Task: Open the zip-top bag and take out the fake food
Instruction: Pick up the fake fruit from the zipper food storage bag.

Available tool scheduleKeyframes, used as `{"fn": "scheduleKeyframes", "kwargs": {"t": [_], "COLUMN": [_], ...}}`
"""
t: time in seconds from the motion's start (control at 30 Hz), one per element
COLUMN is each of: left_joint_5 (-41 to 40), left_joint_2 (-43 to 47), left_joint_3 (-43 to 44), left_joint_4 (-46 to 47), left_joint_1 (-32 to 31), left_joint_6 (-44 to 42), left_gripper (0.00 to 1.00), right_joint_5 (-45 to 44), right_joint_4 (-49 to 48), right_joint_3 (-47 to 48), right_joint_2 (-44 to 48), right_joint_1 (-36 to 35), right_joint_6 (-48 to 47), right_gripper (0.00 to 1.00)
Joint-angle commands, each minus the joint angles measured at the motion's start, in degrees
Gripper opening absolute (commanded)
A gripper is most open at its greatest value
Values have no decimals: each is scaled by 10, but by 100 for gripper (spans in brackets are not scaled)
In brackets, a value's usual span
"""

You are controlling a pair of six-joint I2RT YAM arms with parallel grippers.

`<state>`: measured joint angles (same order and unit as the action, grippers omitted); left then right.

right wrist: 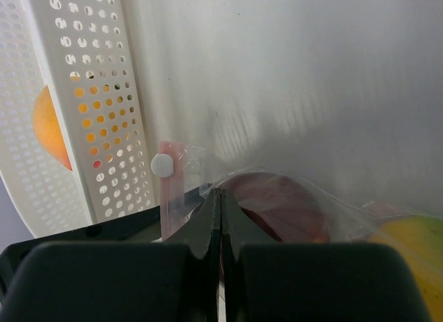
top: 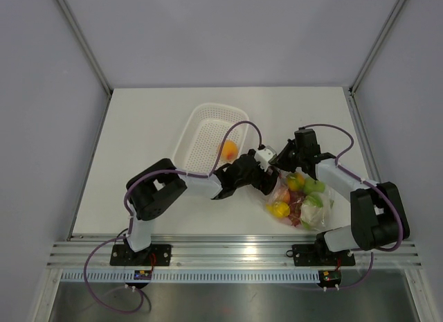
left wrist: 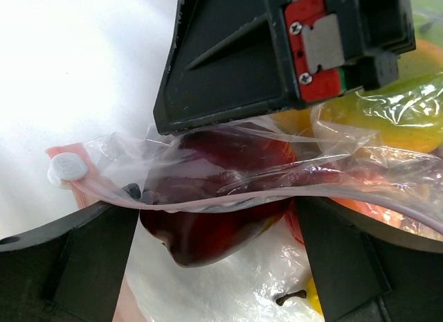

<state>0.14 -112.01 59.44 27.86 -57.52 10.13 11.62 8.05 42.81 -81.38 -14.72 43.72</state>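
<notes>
The zip-top bag (top: 308,204) lies at the right front, holding a green apple (top: 315,186), yellow pieces (top: 279,210), a pale leafy piece (top: 313,215) and others. My right gripper (right wrist: 220,197) is shut on the bag's upper lip beside the pink zip strip (right wrist: 168,197) and its white slider (right wrist: 161,164), lifting the mouth open. My left gripper (left wrist: 218,210) is open at the bag's mouth, its fingers (left wrist: 90,260) either side of a dark red piece (left wrist: 208,225). The clear film (left wrist: 277,183) stretches across above the piece. Both grippers meet at the bag's mouth in the top view (top: 273,168).
A white perforated basket (top: 201,131) stands just left of the bag, with an orange piece (top: 228,150) inside it. Its wall (right wrist: 97,107) is close to the left of my right gripper. The enclosure's walls stand at the back and sides.
</notes>
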Motion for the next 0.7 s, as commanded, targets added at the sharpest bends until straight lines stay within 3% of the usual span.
{"fn": "scheduleKeyframes", "kwargs": {"t": [0.0,0.07,0.3,0.47,0.67], "left_joint_5": [-19,-13,-10,-37,-51], "left_joint_2": [-8,-5,28,50,74], "left_joint_3": [19,18,12,51,59], "left_joint_4": [20,19,2,-97,-147], "left_joint_1": [1,1,1,0,1], "left_joint_6": [-3,-4,-14,-32,-32], "left_gripper": [91,82,72,68,68], "right_joint_5": [15,11,-40,-81,-113], "right_joint_4": [-13,-9,10,23,35], "right_joint_3": [-3,-2,-6,-20,-31], "right_joint_2": [18,19,53,104,150], "right_joint_1": [1,1,1,1,1], "right_joint_6": [-2,-1,12,16,22], "right_gripper": [0,0,2,13,27]}}
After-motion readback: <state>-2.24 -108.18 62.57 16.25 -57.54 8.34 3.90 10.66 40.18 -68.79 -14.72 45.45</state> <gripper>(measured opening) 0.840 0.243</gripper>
